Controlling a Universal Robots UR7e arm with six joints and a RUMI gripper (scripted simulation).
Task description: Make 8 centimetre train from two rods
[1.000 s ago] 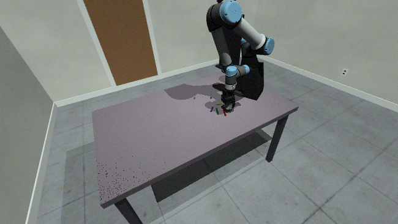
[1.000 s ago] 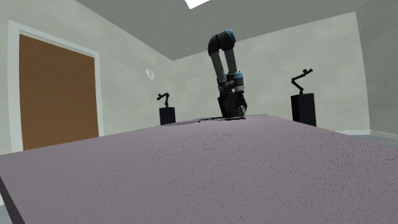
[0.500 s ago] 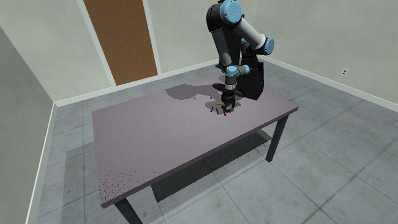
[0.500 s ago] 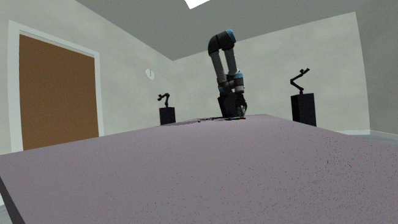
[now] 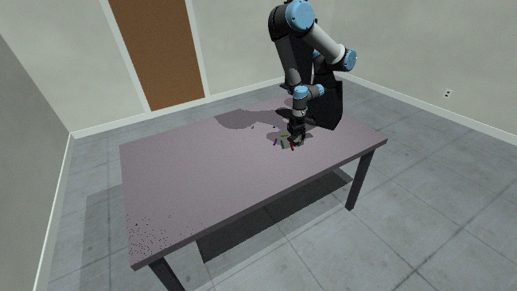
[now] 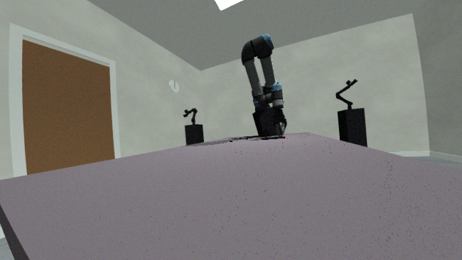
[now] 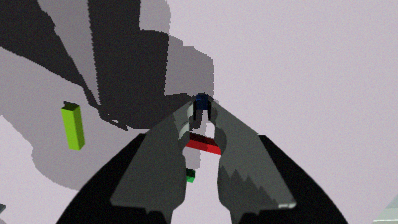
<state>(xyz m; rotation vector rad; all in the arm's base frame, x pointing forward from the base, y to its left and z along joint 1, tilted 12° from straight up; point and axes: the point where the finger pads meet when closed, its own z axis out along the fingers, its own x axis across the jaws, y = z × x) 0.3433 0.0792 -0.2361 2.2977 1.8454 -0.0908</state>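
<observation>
In the wrist view my gripper point(image 7: 201, 101) is shut on a small blue rod point(image 7: 201, 101), pinched at the fingertips just above the table. A red rod point(image 7: 204, 144) lies flat on the table under the fingers, crosswise between them, a little nearer the camera than the blue rod. In the top view the gripper point(image 5: 296, 140) stands low over the far right part of the table, and the red rod point(image 5: 292, 146) lies just in front of it. The blue rod is hidden by the fingers there.
A lime rod point(image 7: 73, 126) lies to the left in the wrist view and also shows in the top view point(image 5: 284, 135). A green rod point(image 5: 281, 145) and a purple rod point(image 5: 274, 141) lie left of the red one. Two tiny pieces point(image 5: 252, 127) point(image 5: 274, 126) lie farther back.
</observation>
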